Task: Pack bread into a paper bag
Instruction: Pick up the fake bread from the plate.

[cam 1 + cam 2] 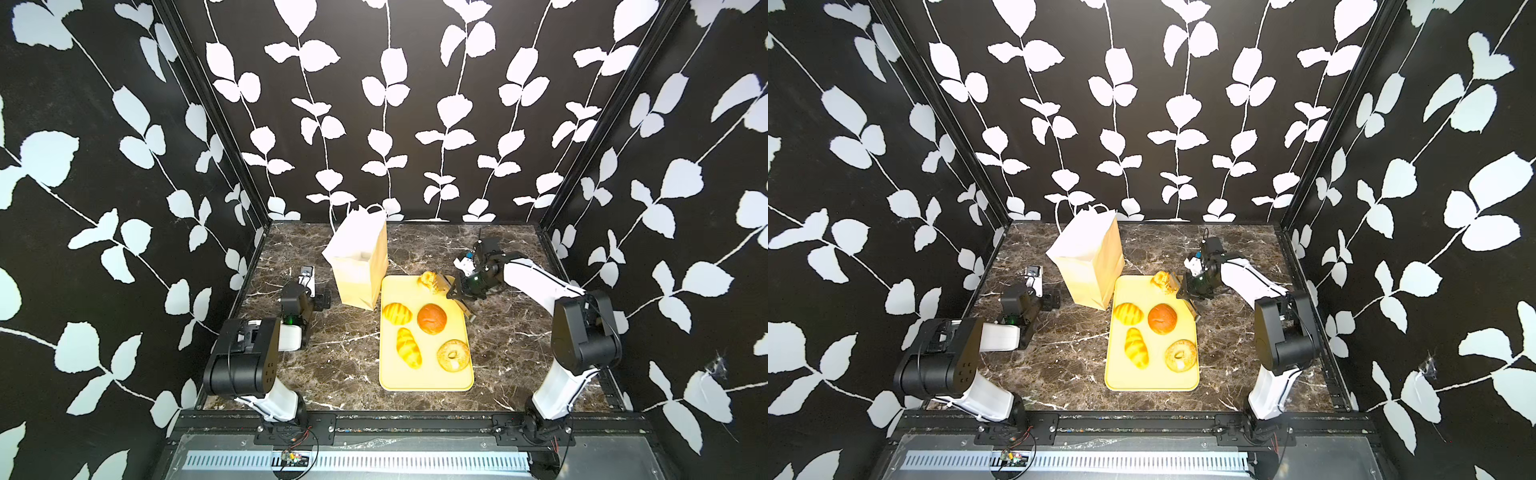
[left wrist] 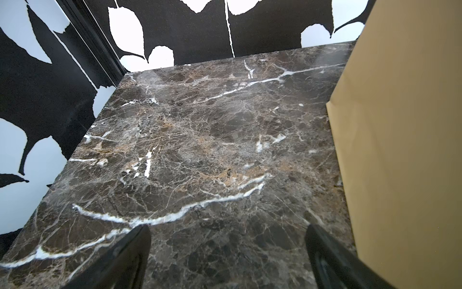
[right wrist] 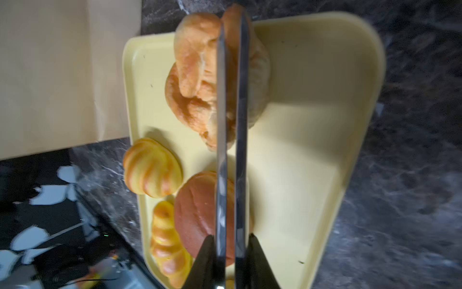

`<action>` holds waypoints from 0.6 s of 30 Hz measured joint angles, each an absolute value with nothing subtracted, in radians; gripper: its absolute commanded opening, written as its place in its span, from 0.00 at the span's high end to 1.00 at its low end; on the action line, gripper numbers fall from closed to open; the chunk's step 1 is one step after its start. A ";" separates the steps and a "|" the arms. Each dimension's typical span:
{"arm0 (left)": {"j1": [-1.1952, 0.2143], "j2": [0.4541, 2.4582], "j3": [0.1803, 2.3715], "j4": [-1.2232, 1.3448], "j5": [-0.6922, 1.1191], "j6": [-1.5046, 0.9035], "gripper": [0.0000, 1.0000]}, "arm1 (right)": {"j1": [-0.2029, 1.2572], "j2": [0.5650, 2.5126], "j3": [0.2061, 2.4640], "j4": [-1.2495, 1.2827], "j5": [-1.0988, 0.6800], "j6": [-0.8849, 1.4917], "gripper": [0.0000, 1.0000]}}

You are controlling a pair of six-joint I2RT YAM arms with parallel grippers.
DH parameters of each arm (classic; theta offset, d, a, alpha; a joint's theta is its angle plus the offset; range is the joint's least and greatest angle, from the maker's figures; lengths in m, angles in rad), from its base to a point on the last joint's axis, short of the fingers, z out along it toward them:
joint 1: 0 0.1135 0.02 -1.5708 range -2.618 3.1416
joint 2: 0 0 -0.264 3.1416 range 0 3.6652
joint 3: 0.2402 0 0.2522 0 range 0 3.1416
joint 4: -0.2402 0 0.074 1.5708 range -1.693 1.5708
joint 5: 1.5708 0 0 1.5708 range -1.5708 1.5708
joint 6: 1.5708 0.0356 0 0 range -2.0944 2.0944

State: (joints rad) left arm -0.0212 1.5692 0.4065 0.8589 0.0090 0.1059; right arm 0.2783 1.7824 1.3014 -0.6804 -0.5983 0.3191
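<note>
My right gripper (image 3: 231, 236) is shut on a pair of metal tongs (image 3: 231, 125), whose two arms are squeezed onto the braided knot roll (image 3: 197, 75). That roll (image 1: 428, 280) stands on edge at the far end of the yellow tray (image 1: 424, 382). On the tray lie the scored oval roll (image 1: 397, 312), the round brown bun (image 1: 432, 318), the croissant (image 1: 408, 347) and the bagel (image 1: 453, 355). The tan paper bag (image 1: 359, 266) stands upright and open just left of the tray's far end. My left gripper (image 2: 228, 232) is open and empty over the marble, left of the bag (image 2: 400, 150).
The dark marble table (image 1: 340, 353) is boxed in by black leaf-patterned walls at the back and both sides. The right arm (image 1: 536, 282) reaches in from the right over the tray's far corner. The left arm (image 1: 257, 345) rests low at the front left.
</note>
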 measured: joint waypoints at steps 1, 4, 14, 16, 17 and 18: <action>-0.021 1.569 0.406 0.859 0.009 0.106 0.02 | 0.281 1.786 1.309 -0.685 -0.606 0.318 1.00; -0.021 1.569 0.406 0.859 0.009 0.106 0.01 | 0.288 1.787 1.323 -0.696 -0.623 0.315 1.00; -0.021 1.569 0.406 0.859 0.009 0.106 0.01 | 0.342 1.707 1.386 -0.768 -0.633 0.319 1.00; -0.021 1.569 0.406 0.859 0.009 0.106 0.02 | 0.364 1.654 1.401 -0.779 -0.631 0.327 1.00; -0.021 1.569 0.406 0.859 0.009 0.106 0.02 | 0.380 1.617 1.409 -0.785 -0.629 0.334 1.00; -0.021 1.569 0.406 0.859 0.009 0.106 0.01 | 0.391 1.591 1.415 -0.790 -0.629 0.339 1.00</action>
State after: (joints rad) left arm -0.0212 1.5692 0.4065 0.8589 0.0090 0.1059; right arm 0.3908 1.5909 1.4151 -0.7898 -0.6289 0.3386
